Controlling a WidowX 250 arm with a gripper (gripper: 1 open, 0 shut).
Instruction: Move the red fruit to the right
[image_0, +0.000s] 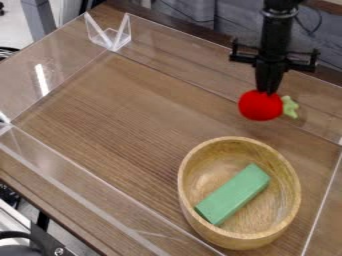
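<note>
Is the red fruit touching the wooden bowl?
Apart. The camera view shows a strip of bare tabletop between the red fruit and the wooden bowl rim.

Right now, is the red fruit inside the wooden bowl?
No, the red fruit is outside the wooden bowl, beyond its far rim; only the green block is inside.

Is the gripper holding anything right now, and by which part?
Yes. The gripper is shut on the red fruit, pinching it at its top from straight above.
</note>
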